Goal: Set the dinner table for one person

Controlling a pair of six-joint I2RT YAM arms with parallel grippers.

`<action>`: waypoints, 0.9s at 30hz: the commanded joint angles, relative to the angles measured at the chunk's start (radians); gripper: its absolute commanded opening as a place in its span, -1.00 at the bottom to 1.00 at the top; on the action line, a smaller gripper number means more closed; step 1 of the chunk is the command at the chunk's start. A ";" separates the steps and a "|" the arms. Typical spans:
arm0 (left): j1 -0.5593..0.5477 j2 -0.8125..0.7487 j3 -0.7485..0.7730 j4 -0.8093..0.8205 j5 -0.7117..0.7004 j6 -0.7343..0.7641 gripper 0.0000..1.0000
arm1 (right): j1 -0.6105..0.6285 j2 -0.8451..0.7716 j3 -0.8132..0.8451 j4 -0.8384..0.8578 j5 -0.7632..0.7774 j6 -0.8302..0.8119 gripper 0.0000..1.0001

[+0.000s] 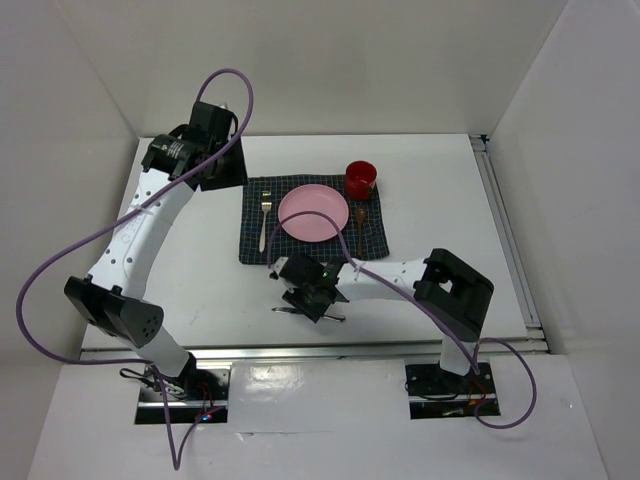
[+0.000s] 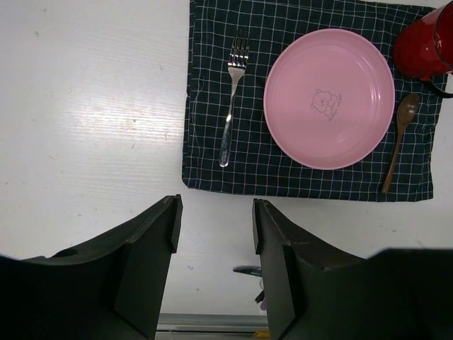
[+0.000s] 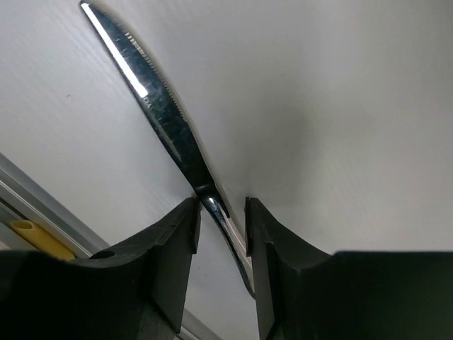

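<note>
Knife (image 3: 166,120) at near edge of worktop (image 1: 200,270), right jaws astride it.
Right jaws sit low on the white worktop, set narrow, one finger each side of the knife handle with slim gaps showing; the knife lies flat on bare worktop, nearer than the navy checked mat (image 1: 255,252). On the mat: fork (image 1: 264,222) left of pink plate (image 1: 312,213), wooden spoon (image 1: 359,215) right of it, red cup (image 1: 361,179) at the far right corner. Left jaws wide apart, holding nothing, raised by the mat's far left corner.
</note>
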 commanded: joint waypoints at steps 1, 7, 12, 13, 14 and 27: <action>-0.004 -0.020 0.003 0.010 -0.019 0.010 0.23 | -0.047 0.032 -0.008 0.054 -0.031 -0.023 -0.16; -0.004 -0.020 -0.016 0.010 -0.019 0.010 0.23 | -0.047 0.079 -0.008 0.027 -0.055 -0.032 -0.33; -0.004 -0.020 -0.026 0.010 -0.019 0.010 0.23 | -0.047 0.079 -0.008 0.018 -0.046 -0.023 -0.38; -0.004 -0.020 -0.026 0.010 -0.019 0.010 0.23 | -0.047 0.079 -0.008 0.018 -0.035 -0.023 -0.52; -0.004 -0.020 -0.026 0.010 -0.019 0.010 0.23 | -0.047 0.069 -0.008 0.018 -0.018 -0.023 -0.61; -0.004 -0.020 -0.007 0.010 -0.019 0.010 0.23 | -0.029 -0.118 0.060 -0.022 0.166 -0.003 -0.85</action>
